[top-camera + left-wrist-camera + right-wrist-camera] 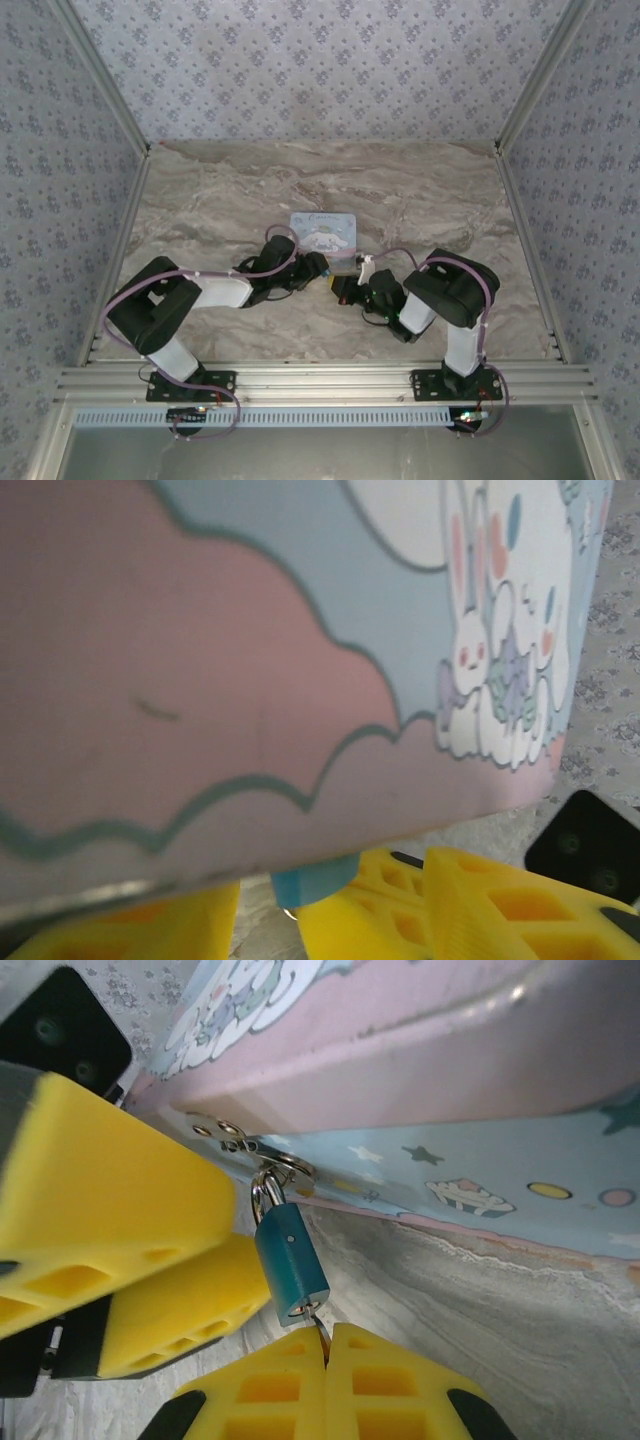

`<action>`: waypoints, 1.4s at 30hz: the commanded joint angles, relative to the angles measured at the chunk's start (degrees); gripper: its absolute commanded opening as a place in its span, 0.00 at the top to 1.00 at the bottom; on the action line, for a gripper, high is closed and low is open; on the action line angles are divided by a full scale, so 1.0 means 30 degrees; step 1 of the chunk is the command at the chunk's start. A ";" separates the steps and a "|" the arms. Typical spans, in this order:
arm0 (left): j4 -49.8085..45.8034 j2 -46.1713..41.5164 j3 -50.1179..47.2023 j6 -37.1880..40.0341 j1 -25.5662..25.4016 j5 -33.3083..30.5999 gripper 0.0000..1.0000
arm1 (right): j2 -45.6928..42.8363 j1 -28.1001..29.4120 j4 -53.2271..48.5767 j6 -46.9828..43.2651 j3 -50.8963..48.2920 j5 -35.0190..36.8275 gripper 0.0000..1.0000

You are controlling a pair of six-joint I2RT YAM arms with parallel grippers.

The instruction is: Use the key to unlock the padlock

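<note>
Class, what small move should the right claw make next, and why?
Probably twist the right claw to turn the key: it pinches the key, whose tip seems seated in the base of the padlock, and the shackle looks closed.

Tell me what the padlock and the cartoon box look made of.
The padlock: matte blue body, maybe painted or anodized metal; its shackle is shiny bare metal. The box: likely printed tin, judging by glints along its lid rim.
</note>
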 commanded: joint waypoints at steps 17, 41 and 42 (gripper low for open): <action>0.0127 0.0512 0.0815 -0.0399 -0.0404 -0.0468 0.62 | -0.1423 0.0346 0.0046 0.1358 0.0602 0.0302 1.00; -0.0255 -0.0540 0.0667 -0.0970 -0.0597 -0.1215 0.99 | -0.4274 -0.0207 -0.1244 0.0053 -0.1171 0.1264 0.64; -0.0307 -0.0588 0.0658 -0.1019 -0.0594 -0.1231 1.00 | -0.4839 -0.0353 -0.1884 -0.0371 -0.1317 0.1264 0.62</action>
